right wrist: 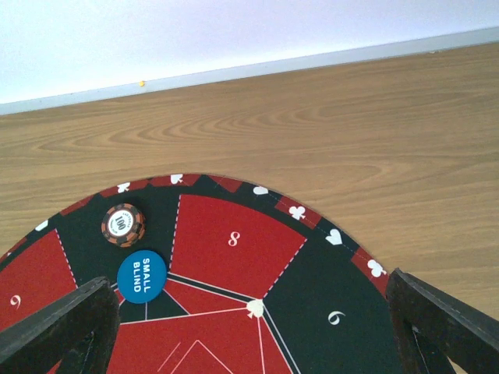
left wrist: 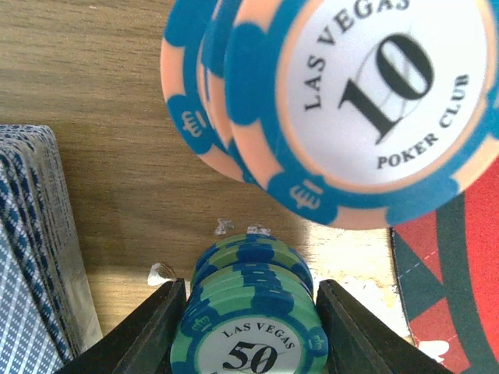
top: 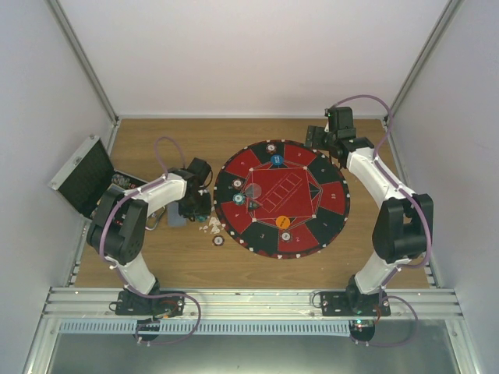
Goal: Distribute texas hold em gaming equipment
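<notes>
My left jaws are clenched on a short stack of green 50 chips (left wrist: 251,351). The left gripper (left wrist: 249,300) has a black finger pressed to each side of the stack, just off the left rim of the mat (left wrist: 456,304). My right jaws are released and spread wide, with nothing between them. The right gripper (right wrist: 249,327) hangs over the far edge of the mat, above the red wedge marked 8.

From my left wrist, a deck of cards (left wrist: 31,257) with blue-patterned backs lies on the wooden table (left wrist: 101,101), just left of the gripped stack. A few overlapping 10 chips (left wrist: 366,101), blue and peach at the edge, fill the upper right of that view, very close to the lens. I cannot tell what they rest on. Small white scraps (left wrist: 161,273) lie on the wood beside the stack.

From my right wrist, a dark-edged chip (right wrist: 123,224) sits in the black wedge beside the 8. The blue SMALL BLIND disc (right wrist: 142,276) lies just nearer me, apart from it.

From above, two more chips (top: 237,184) lie on the mat's left side, one just nearer than the other. An orange disc (top: 283,222) lies toward the front with a front chip (top: 286,236) just beside it. A lone chip (top: 218,240) lies on the table off the mat's near-left rim. The open black case (top: 86,175) stands at the table's left edge, beside my left arm.
</notes>
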Available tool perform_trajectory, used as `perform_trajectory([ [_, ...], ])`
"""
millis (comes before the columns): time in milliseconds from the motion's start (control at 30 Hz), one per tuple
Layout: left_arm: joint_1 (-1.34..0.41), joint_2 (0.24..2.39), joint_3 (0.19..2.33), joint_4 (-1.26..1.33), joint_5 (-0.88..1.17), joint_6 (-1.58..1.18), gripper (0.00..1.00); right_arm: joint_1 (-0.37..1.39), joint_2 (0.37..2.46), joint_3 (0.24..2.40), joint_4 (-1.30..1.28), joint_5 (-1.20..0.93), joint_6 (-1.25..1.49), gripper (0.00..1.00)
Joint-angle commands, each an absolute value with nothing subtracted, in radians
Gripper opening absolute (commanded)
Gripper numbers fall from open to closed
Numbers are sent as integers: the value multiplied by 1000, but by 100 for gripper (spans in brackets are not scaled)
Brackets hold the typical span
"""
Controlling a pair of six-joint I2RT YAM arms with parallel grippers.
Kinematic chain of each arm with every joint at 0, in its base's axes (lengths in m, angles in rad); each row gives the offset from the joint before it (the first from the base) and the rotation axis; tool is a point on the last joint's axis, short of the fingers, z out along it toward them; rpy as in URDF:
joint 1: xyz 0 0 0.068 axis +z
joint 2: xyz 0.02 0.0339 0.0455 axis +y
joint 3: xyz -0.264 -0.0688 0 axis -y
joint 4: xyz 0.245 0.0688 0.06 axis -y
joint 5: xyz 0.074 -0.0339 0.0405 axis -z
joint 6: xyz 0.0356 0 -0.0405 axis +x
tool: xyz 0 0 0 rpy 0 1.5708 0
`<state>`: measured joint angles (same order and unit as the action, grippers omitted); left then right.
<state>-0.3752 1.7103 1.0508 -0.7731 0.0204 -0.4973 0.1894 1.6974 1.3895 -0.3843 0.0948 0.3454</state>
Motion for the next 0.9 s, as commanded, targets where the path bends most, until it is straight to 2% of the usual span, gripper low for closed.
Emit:
perform_trajectory([
  [0, -372, 1666, 1081, -793, 9, -490, 44, 180, 1707, 1415, -379, 87, 336, 94],
  [367, -381, 1579, 1059, -836, 11, -489, 36, 179, 1697, 1408, -378, 87, 337, 94],
  [567, -442, 1549, 1122, -892, 30, -493, 36, 180, 1694, 1407, -380, 87, 337, 94],
  [733, -520, 1651, 1277, -889, 65, -485, 36, 181, 1675, 1396, -382, 95, 340, 94],
  [867, -561, 1828, 1462, -871, 76, -420, 35, 181, 1648, 1372, -377, 102, 346, 94],
])
